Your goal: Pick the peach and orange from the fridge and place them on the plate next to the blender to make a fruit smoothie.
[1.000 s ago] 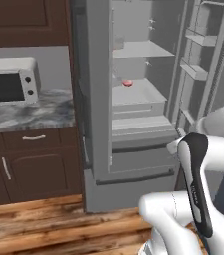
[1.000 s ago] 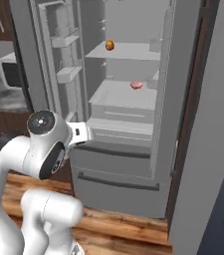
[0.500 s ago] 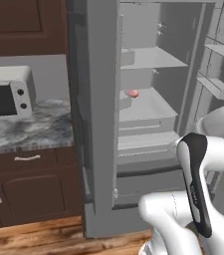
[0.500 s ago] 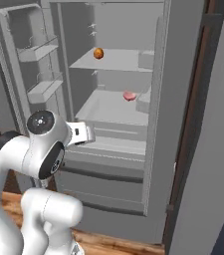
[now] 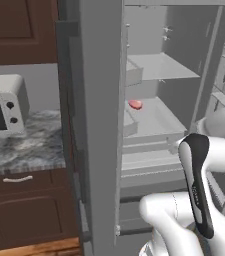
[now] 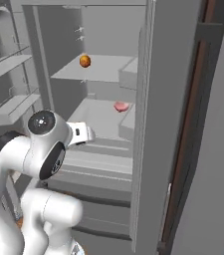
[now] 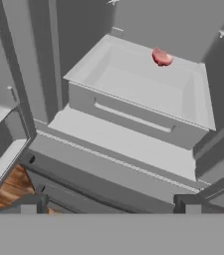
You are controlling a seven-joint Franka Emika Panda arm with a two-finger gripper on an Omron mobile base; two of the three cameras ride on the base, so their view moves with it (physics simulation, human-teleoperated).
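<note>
Tall grey fridge is standing open, pale grey shelves showing. One uniformly deep-orange round orange is sitting on the upper shelf, toward its back left in the right base view. One small pinkish-red item is lying at the back edge of the shelf below, also showing in the left base view and the right base view; too small to tell what it is. Fruit count in view: one orange, nothing readable as a peach.

White arm's claw is hanging in front of the lower drawers, pointing at the fridge interior below that shelf. Two dark fingertips are showing at the bottom of the hand view, set wide apart, nothing between them.

One white microwave is sitting on the grey marbled counter left of the fridge, over dark brown cabinets. Wood floor is showing at the lower left of the hand view.
</note>
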